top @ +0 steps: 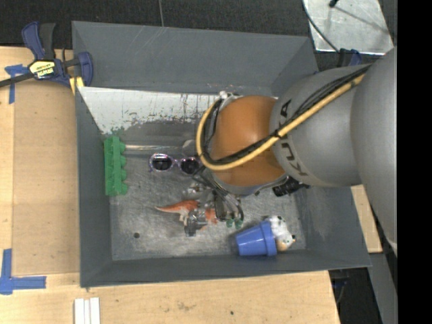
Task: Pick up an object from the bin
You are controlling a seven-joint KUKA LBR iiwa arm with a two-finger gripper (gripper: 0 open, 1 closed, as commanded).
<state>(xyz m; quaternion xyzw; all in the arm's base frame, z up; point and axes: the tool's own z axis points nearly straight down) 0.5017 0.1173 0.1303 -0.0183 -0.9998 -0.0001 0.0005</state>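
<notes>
I'm seeing the grey metal bin [93, 201] looking matt, its back wall showing scuffs and scratches. The green block [115, 166] is reading as ridged plastic, the sunglasses [169, 162] are gleaming glossy, and the blue cup [256, 240] is looking like smooth plastic.

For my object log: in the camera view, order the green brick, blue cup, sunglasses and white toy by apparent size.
1. green brick and blue cup, about alike.
2. sunglasses, partly hidden by the arm.
3. white toy.
</notes>
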